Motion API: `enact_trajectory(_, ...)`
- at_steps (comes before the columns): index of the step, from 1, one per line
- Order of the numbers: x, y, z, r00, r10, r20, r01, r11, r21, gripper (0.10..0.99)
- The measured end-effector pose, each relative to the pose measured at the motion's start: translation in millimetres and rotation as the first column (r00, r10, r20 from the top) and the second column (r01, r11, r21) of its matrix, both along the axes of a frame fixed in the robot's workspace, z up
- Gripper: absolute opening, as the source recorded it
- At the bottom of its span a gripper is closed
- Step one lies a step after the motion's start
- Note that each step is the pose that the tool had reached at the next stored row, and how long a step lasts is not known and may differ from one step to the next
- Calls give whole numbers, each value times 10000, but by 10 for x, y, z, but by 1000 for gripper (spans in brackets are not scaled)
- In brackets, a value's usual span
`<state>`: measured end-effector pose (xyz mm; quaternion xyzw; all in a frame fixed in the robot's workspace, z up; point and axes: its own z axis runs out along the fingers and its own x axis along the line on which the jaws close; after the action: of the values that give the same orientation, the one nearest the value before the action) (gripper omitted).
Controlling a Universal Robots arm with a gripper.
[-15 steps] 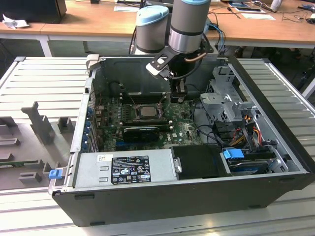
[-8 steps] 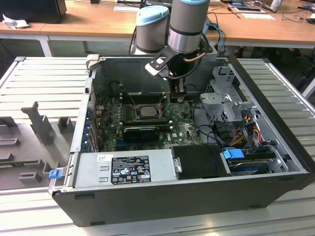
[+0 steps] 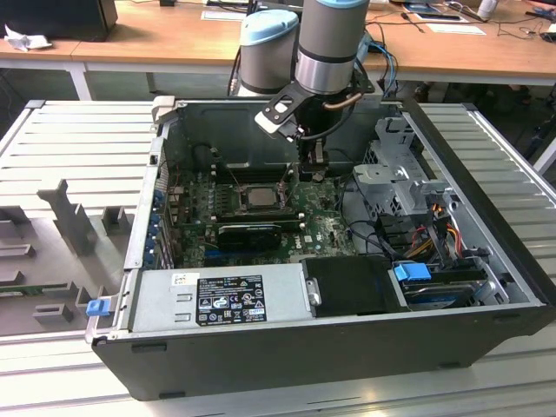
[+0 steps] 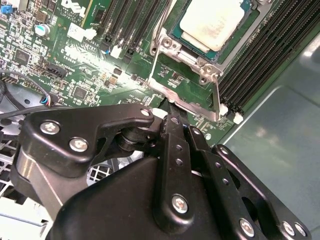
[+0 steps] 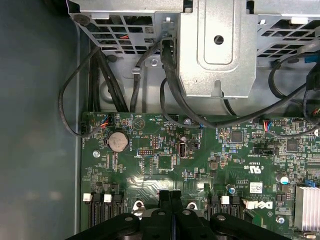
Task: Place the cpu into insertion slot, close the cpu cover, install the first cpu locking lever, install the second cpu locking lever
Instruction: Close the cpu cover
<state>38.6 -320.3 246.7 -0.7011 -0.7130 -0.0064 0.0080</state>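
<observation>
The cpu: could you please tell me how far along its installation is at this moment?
Done: the cpu lies seated in the insertion slot. In hand: the cpu cover stands open, off the socket, and the gripper, shut and empty, sits close to the cover's free edge in the second wrist view. Left: the cover is not yet closed, so both locking levers remain to be installed.

You see the cpu (image 4: 210,22), a flat square chip with a dull silver top, lying level inside the insertion slot (image 4: 173,30), a dark-rimmed socket. The cpu cover (image 4: 215,100), a thin metal frame, is swung open, at about 2 o'clock from the chip in the exterior view.
</observation>
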Motion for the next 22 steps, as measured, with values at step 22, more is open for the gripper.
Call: enact_trajectory(22,-60,0,0,10000,1,0,-1,10000,0,106)
